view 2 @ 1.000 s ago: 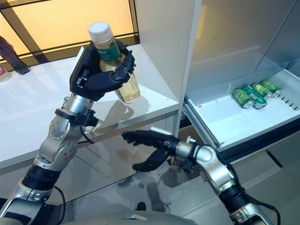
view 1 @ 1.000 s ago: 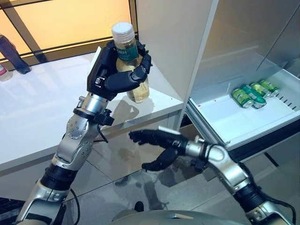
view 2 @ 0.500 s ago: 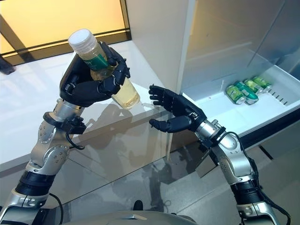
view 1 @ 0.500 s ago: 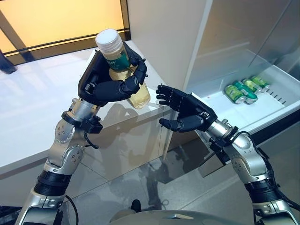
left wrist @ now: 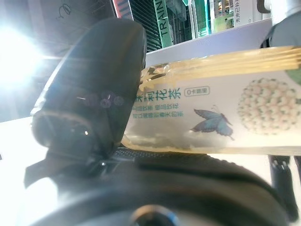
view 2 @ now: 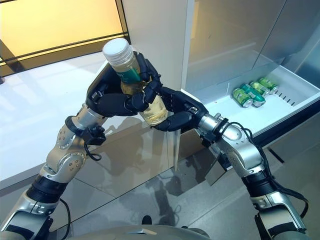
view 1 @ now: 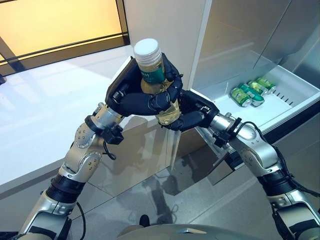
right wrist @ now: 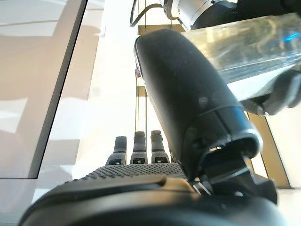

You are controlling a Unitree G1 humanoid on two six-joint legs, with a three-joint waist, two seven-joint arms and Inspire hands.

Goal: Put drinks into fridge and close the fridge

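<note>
One bottle (view 1: pixel 159 87) of pale tea, white cap up, held in the air with my left robot hand (view 1: pixel 136 98) wrapped round it. My right robot hand (view 1: pixel 192 114) is spread, cupping its base. Four green cans (view 1: pixel 247 93) lie in the open fridge drawer (view 1: pixel 295 106).

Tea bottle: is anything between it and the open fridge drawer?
Only the right hand, cupped against the tea bottle on its drawer side while the left hand grips it. Beyond that, the fridge drawer lies open, green cans sitting at its far end.
</note>
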